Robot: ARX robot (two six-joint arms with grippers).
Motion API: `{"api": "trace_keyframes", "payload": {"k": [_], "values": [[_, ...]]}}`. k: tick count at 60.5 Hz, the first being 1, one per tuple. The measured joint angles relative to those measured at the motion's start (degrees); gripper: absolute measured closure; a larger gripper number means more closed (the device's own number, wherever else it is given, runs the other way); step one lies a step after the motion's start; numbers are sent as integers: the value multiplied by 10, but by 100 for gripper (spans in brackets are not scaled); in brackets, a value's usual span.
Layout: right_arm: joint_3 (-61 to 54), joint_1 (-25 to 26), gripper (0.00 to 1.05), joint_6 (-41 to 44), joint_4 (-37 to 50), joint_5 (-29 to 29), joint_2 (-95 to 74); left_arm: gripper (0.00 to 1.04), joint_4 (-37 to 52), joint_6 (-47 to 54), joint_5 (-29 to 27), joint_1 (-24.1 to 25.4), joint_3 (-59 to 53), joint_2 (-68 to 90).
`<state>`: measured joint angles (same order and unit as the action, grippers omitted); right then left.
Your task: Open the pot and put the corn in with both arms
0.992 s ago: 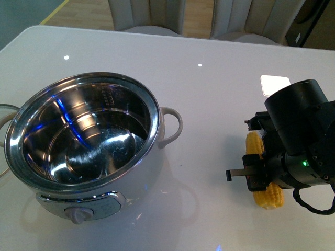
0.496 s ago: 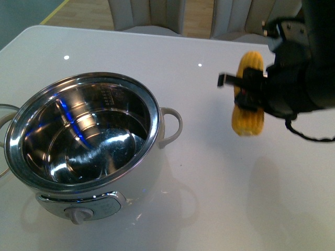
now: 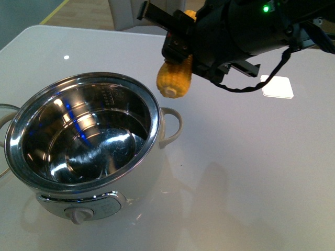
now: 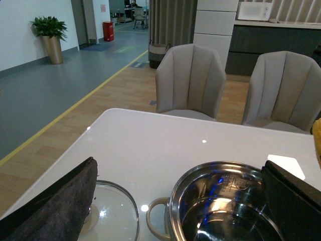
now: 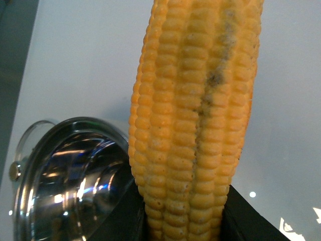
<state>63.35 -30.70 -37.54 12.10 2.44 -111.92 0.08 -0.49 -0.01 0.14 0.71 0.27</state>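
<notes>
The pot (image 3: 84,137) stands open on the white table at the front left, its steel inside empty and shiny. It also shows in the left wrist view as the pot (image 4: 220,211) and in the right wrist view as the pot (image 5: 65,181). My right gripper (image 3: 180,52) is shut on the corn (image 3: 175,78), holding it in the air just beyond the pot's far right rim. The corn (image 5: 193,115) fills the right wrist view between the black fingers. My left gripper (image 4: 180,201) is open, with nothing between its fingers (image 4: 50,206), out of the overhead view.
A glass lid (image 4: 108,216) lies flat on the table to the pot's left. A small white card (image 3: 276,86) lies at the right of the table. Two grey chairs (image 4: 189,80) stand beyond the far table edge.
My right gripper has lifted the corn off the table at the right and carried it up and left, to a spot beside the pot's far rim.
</notes>
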Motion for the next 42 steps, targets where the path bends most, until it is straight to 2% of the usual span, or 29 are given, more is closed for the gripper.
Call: {"api": "trace_keyframes", "payload": {"k": [17, 42], "values": [[30, -39, 82, -32, -21, 49, -13, 7, 0, 0, 0, 0, 0, 0], [31, -75, 82, -34, -43, 81, -35, 7, 0, 0, 0, 0, 0, 0]]}}
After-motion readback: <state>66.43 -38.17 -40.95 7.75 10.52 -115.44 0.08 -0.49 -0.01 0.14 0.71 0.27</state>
